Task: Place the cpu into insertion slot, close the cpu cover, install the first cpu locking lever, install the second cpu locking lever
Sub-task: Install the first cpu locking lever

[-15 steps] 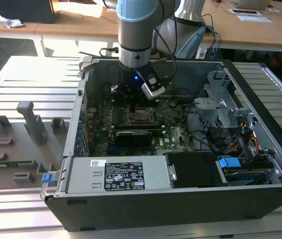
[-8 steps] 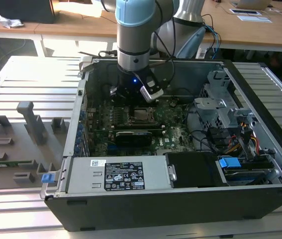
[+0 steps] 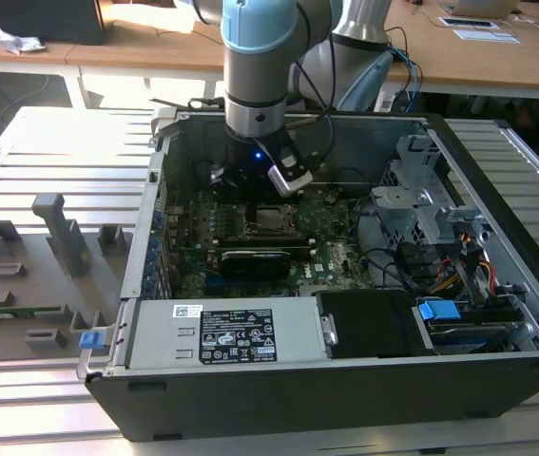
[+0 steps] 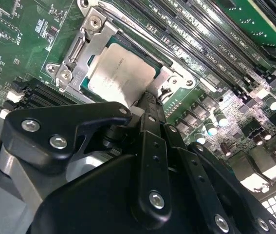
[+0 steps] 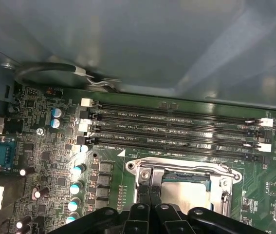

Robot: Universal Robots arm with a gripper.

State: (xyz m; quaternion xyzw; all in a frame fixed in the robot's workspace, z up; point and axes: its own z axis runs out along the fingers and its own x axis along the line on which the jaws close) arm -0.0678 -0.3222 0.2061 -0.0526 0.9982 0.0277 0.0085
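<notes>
One arm [image 3: 259, 57] carries one gripper [image 5: 150, 191]. One open case [image 3: 497, 380] lies on one slatted table [image 3: 50, 142] and holds one green board [image 5: 45, 156]. On that board are one cpu [image 4: 120, 70], one metal cover [image 4: 82, 48] framing it, and four long memory slots [image 5: 176, 122] side by side on one side of the cover, with more on the other. In the exterior view the case also contains one black card [image 3: 261, 258], one labelled power supply [image 3: 231, 337], one black box [image 3: 369, 323] and two blue tabs [image 3: 91, 340], one at each end of its near side.

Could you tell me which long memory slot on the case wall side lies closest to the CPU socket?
The end slot running alongside the cpu cover; the others lie beyond it, toward the case wall.
</notes>
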